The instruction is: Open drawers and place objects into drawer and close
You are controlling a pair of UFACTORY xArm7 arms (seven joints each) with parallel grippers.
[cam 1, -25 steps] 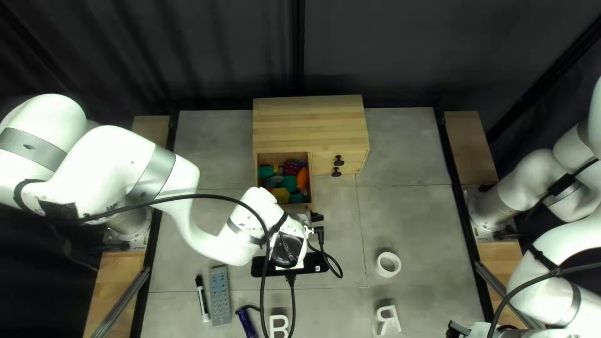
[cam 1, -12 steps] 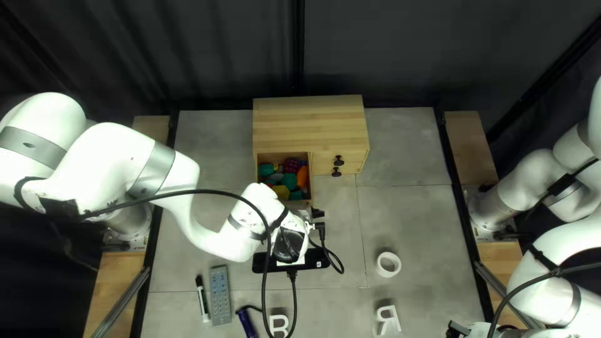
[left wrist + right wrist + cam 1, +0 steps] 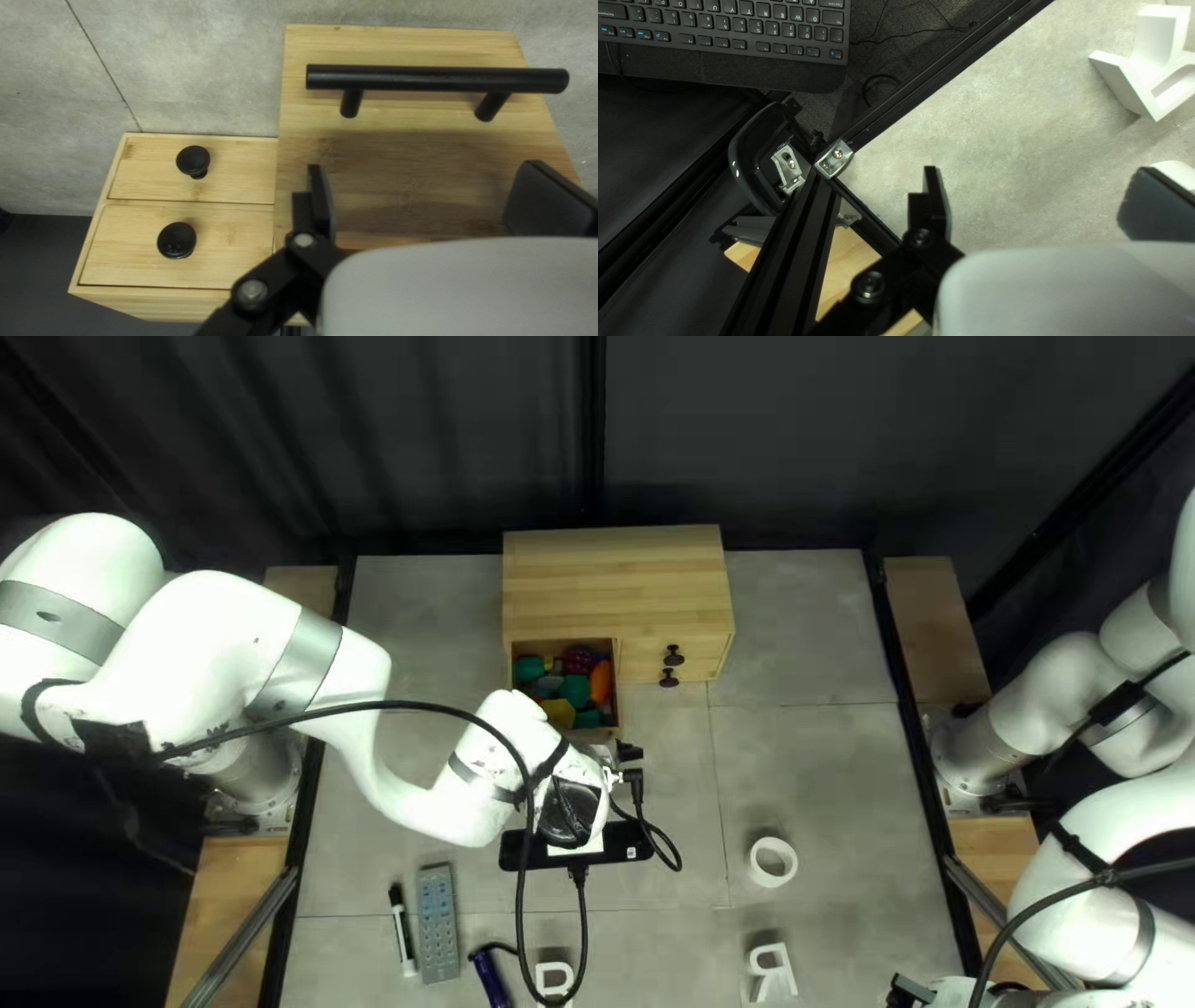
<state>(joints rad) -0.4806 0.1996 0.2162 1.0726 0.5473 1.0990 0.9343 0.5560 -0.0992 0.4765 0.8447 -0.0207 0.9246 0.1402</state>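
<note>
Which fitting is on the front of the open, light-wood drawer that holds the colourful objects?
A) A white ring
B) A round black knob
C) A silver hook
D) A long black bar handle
D: the left wrist view shows a long black bar handle on two short posts across the open drawer's wide front, while the round black knobs are on the two smaller closed drawers beside it.

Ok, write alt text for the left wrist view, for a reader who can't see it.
My open left gripper points at a wooden drawer front, whose black bar handle lies ahead of it, not between its fingers. Beside that front are two smaller shut drawers, each with a round black knob; grey tabletop shows beyond.
</note>
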